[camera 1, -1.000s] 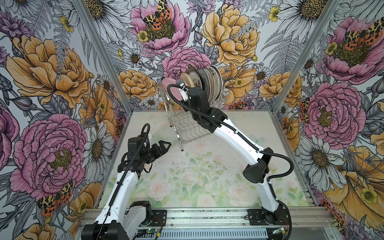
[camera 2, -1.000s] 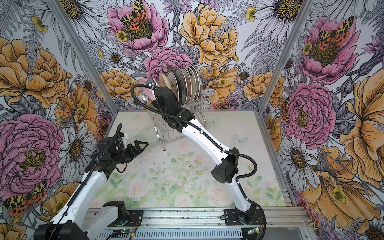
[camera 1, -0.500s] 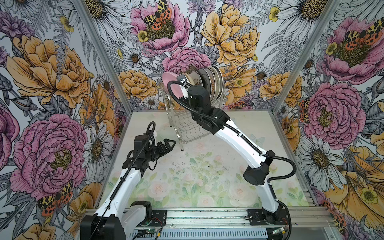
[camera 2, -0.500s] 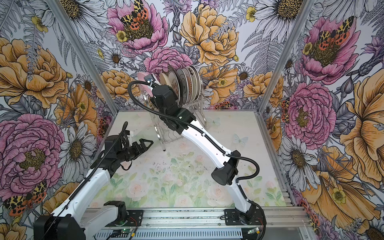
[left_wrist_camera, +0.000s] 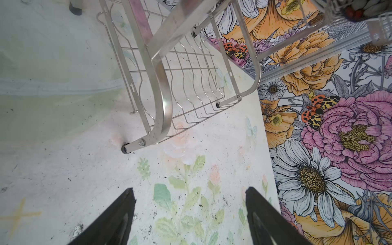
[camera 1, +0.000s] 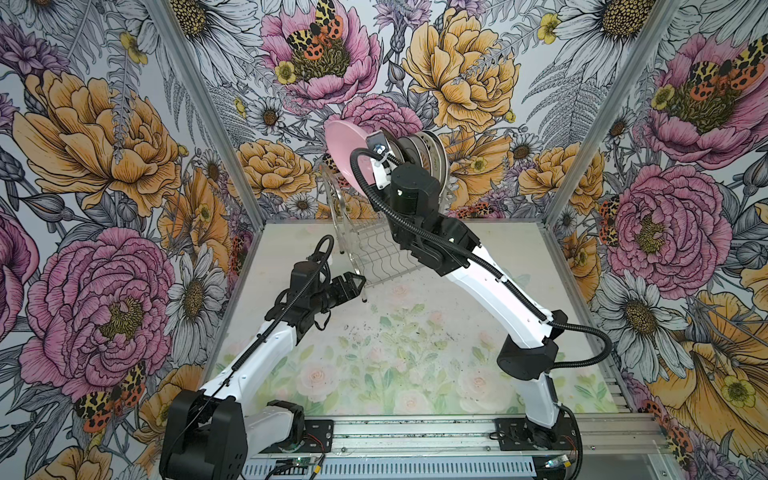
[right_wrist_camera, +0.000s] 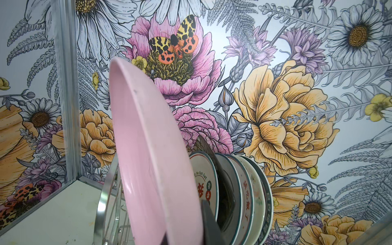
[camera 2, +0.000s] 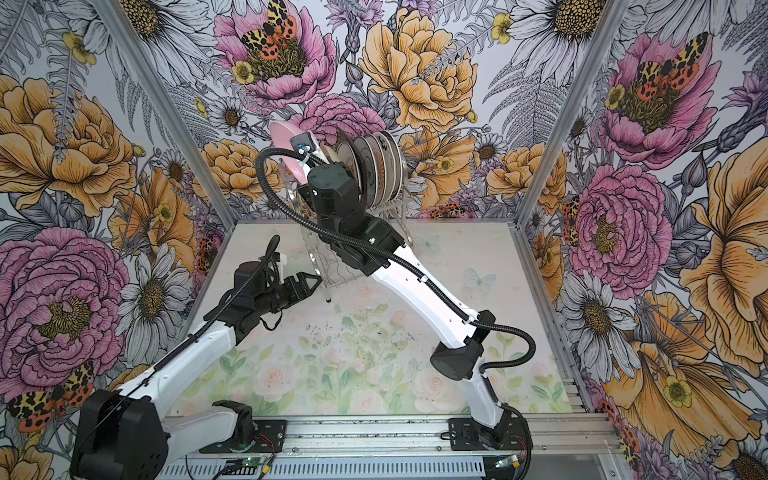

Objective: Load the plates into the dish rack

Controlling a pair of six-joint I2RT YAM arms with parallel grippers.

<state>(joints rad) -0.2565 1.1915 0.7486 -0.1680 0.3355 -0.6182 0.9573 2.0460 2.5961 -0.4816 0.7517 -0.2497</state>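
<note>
The dish rack [camera 1: 376, 255] [camera 2: 330, 266] of shiny wire stands at the back of the table. Several printed plates [camera 1: 430, 160] [camera 2: 380, 166] [right_wrist_camera: 244, 191] stand on edge in its upper tier. My right gripper [camera 1: 371, 166] [camera 2: 309, 164] [right_wrist_camera: 186, 229] is shut on the rim of a plain pink plate [camera 1: 345, 145] [camera 2: 282, 135] [right_wrist_camera: 152, 169]. It holds this plate upright and tilted at the left end of that row, above the rack's arched side frame. My left gripper [camera 1: 358, 281] [camera 2: 313, 279] [left_wrist_camera: 189, 191] is open and empty, low over the table near the rack's front left foot [left_wrist_camera: 126, 148].
The rack's lower tier [left_wrist_camera: 191, 84] holds nothing. Flowered walls close in the table [camera 1: 395, 353] at the back and both sides. A metal rail [camera 1: 415, 432] runs along the front edge.
My left gripper has moved forward and right, closer to the rack's front foot, and its jaws have narrowed a little. The right gripper has lifted the pink plate slightly.
</note>
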